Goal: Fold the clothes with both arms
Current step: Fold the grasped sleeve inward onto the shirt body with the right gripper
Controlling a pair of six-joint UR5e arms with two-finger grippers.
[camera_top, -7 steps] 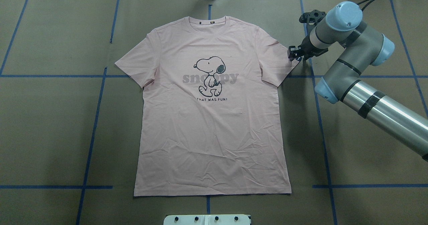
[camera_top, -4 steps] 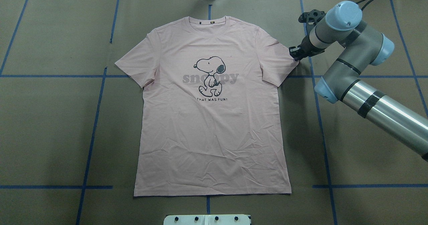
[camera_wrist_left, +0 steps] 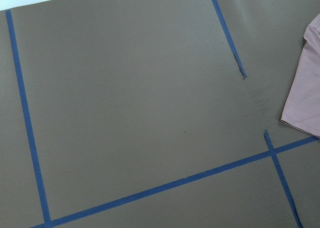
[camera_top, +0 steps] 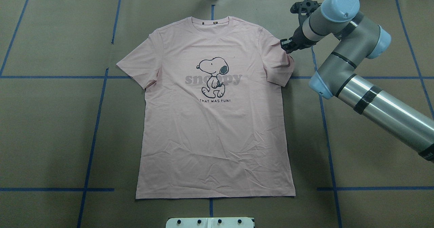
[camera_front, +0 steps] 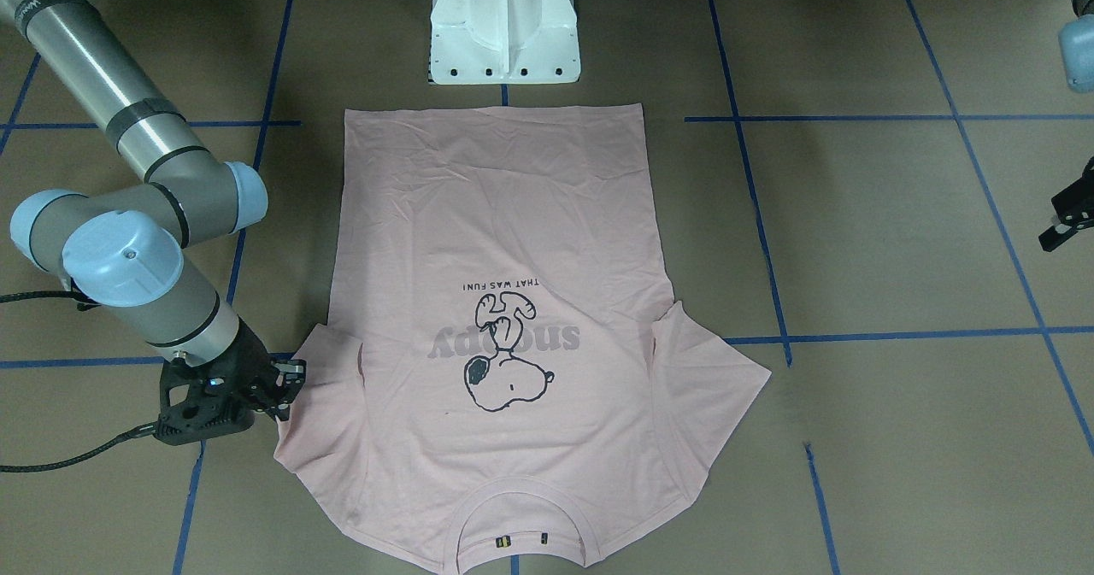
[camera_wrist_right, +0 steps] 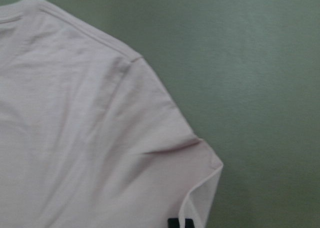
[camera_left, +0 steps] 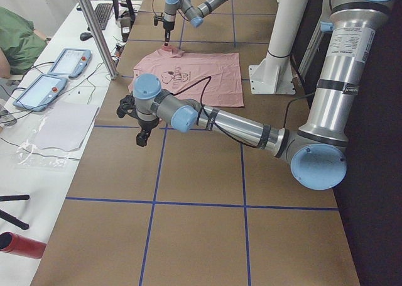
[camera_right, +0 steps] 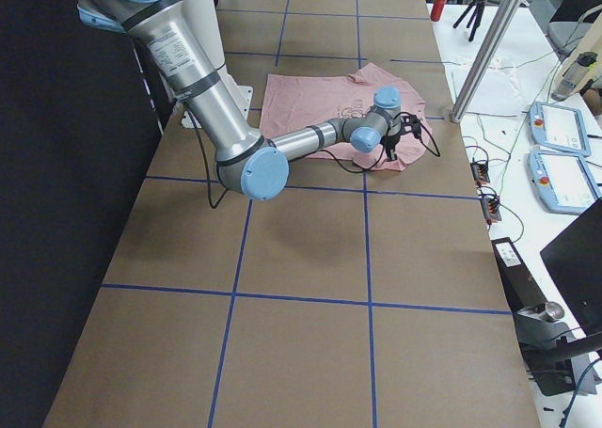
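The pale pink Snoopy T-shirt [camera_top: 217, 119] lies flat and face up on the brown table, collar at the far edge. It also shows in the front-facing view [camera_front: 504, 216]. My right gripper [camera_top: 285, 46] is shut on the outer edge of the shirt sleeve on my right, which is lifted and bunched inward. The right wrist view shows that sleeve [camera_wrist_right: 90, 138] close up. My left gripper [camera_front: 1064, 220] hangs above bare table far to the left of the shirt, its fingers apart and empty. The left wrist view shows mostly bare table, and the other sleeve's edge [camera_wrist_left: 305, 77].
The white pedestal base [camera_front: 504, 28] stands just in front of the shirt's hem. Blue tape lines [camera_top: 93, 133] cross the brown table cover. A side bench with tablets [camera_left: 63, 63] and a metal post [camera_left: 97, 31] lie beyond the table's far edge.
My right gripper closed on the sleeve edge, then moved left and toward the far edge, dragging the sleeve inward so it bunches. The rest of the shirt has not moved.
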